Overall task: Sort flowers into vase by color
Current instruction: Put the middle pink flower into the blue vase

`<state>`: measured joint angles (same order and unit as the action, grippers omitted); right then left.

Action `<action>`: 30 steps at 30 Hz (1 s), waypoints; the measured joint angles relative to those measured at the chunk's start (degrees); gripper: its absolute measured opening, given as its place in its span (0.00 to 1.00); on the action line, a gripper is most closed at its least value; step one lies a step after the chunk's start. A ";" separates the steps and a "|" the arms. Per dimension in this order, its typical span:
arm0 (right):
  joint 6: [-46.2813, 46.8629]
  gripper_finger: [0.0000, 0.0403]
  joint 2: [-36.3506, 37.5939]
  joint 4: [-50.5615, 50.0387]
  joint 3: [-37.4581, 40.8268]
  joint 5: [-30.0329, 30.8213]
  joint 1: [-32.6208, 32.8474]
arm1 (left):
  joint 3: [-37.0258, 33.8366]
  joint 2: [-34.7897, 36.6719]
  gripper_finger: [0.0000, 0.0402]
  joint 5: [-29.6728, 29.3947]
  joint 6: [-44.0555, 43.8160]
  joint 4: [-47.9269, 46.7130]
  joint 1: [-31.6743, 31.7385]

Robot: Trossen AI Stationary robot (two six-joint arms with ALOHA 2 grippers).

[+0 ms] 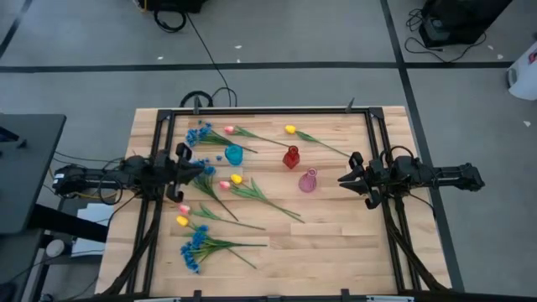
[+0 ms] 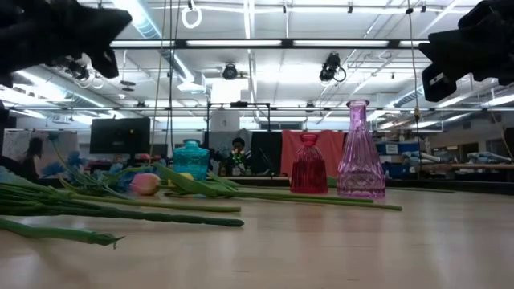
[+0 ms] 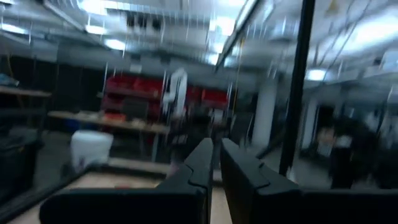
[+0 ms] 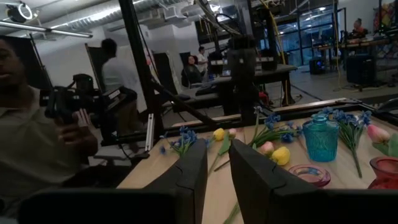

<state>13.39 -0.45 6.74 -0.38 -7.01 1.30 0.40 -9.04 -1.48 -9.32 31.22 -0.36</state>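
Left end effector (image 1: 186,174): we see it above the counter's (image 1: 336,243) left side, fingers nearly together, grasping nothing.
Right end effector (image 1: 352,178): we see it at the right side, a narrow gap between its fingers, empty.
Flowers (image 1: 239,189): lying loose on the left half.
Vases: blue vase (image 1: 233,154), red vase (image 1: 291,157), pink vase (image 1: 308,180), all upright mid-counter.

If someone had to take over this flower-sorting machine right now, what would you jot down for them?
Left gripper: raised at the table's left edge, shut, empty.
Right gripper: raised at the right edge, fingers slightly apart, empty.
Blue vase, red vase, pink vase: upright mid-table, all empty.
Flowers: yellow, pink and blue, all lying on the wood, mostly on the left half.
Done: nothing. Left: every flower.
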 joint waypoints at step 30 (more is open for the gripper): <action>-4.33 0.21 -0.02 23.66 0.00 20.65 0.00 | 0.00 -0.12 0.09 -12.85 -1.29 9.45 0.00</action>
<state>9.06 -0.47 30.40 -0.38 13.65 1.30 0.40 -9.16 -14.32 -10.61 40.68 -0.36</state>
